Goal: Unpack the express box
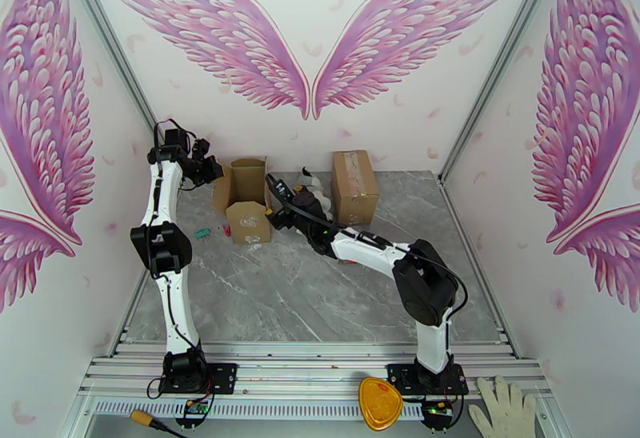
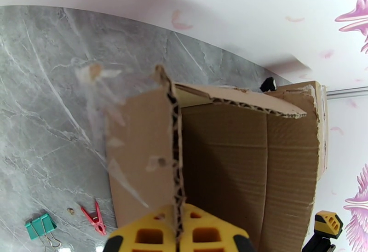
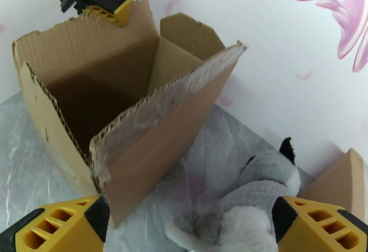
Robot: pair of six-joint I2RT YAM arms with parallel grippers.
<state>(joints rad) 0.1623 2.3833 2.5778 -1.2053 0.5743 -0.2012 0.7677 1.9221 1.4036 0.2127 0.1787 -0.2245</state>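
The express box (image 1: 245,201) stands open at the back left of the table, and its inside (image 3: 106,92) looks dark and bare. My left gripper (image 1: 211,169) is shut on the box's left flap (image 2: 175,156), whose corrugated edge runs between the yellow fingers (image 2: 202,230). A grey and white plush toy (image 3: 257,202) in clear plastic lies on the table just right of the box (image 3: 152,128). My right gripper (image 3: 188,216) hovers open over the toy (image 1: 314,190), with nothing between its fingers (image 3: 64,225).
A second, taped box (image 1: 354,185) stands right of the toy. A green binder clip (image 2: 40,226) and a red clothespin (image 2: 94,216) lie on the grey table (image 1: 320,296) left of the open box. A yellow object (image 1: 379,404) and a white glove (image 1: 504,408) lie at the near rail.
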